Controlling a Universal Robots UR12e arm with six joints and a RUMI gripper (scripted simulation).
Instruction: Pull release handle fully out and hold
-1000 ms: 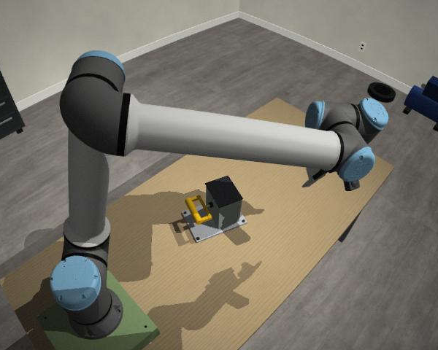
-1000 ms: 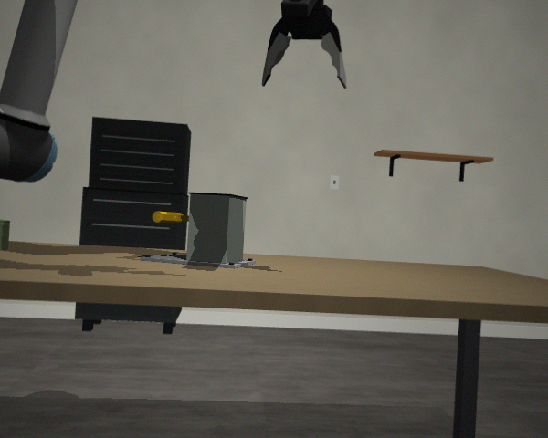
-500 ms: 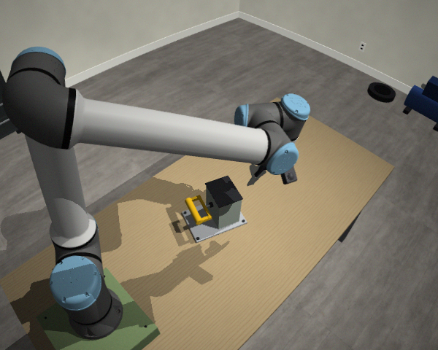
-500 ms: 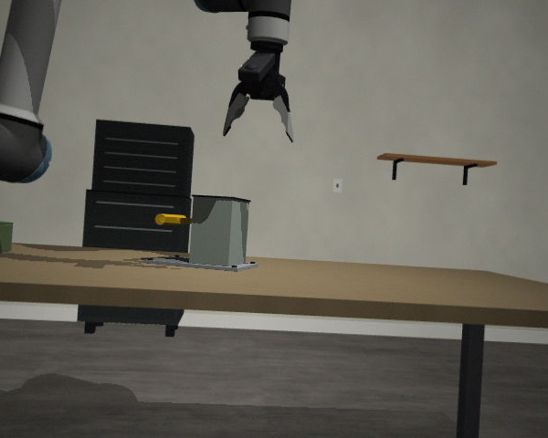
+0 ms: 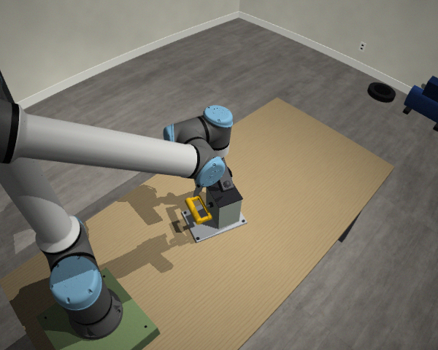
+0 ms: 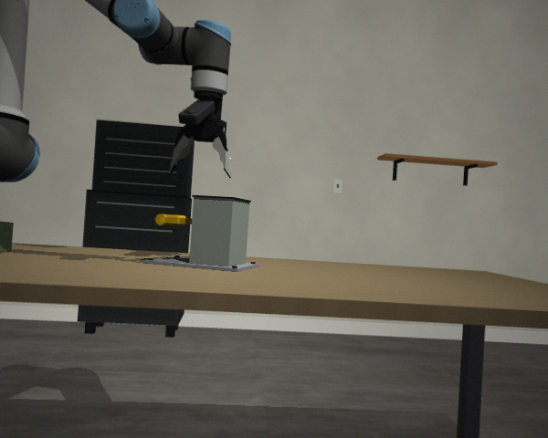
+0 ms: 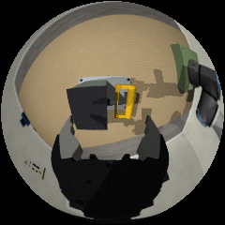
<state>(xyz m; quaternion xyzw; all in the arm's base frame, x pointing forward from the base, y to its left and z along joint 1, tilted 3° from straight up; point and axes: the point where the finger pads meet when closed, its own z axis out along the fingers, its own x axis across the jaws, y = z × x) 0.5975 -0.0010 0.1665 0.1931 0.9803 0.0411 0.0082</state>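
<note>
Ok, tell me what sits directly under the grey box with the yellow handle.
The grey box stands on a flat metal base plate on the wooden table. Whatever lies beneath the box's own footprint is covered.
</note>
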